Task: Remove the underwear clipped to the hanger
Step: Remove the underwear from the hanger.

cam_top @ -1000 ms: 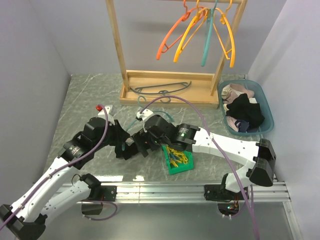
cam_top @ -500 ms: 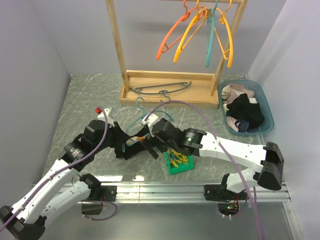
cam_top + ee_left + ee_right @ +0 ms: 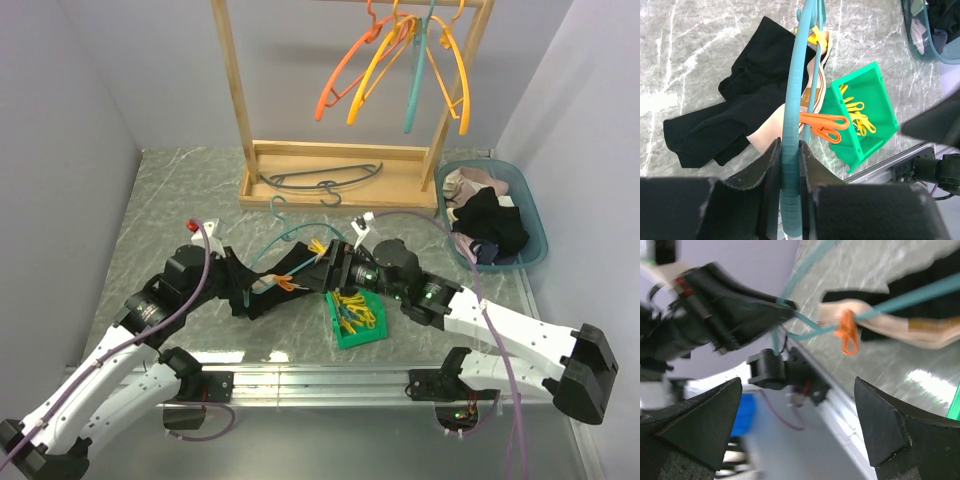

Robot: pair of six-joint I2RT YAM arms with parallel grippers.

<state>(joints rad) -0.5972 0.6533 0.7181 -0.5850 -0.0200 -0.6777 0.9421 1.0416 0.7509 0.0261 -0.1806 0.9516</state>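
The left gripper [image 3: 790,167] pinches the teal hanger [image 3: 792,90] beside the green bin [image 3: 875,100]; black underwear [image 3: 740,110] lies under it, an orange peg [image 3: 825,125] at the waistband — its bite unclear. Past the bin, the right gripper [image 3: 798,390] gapes, blurred.

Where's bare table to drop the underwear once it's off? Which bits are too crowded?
Best: the far-left table, between the left wall and the rack base. A smaller patch lies just in front of the basket. Crowded: the centre, where left tool gripping the teal hanger, open right tool, black underwear and green peg bin bunch.
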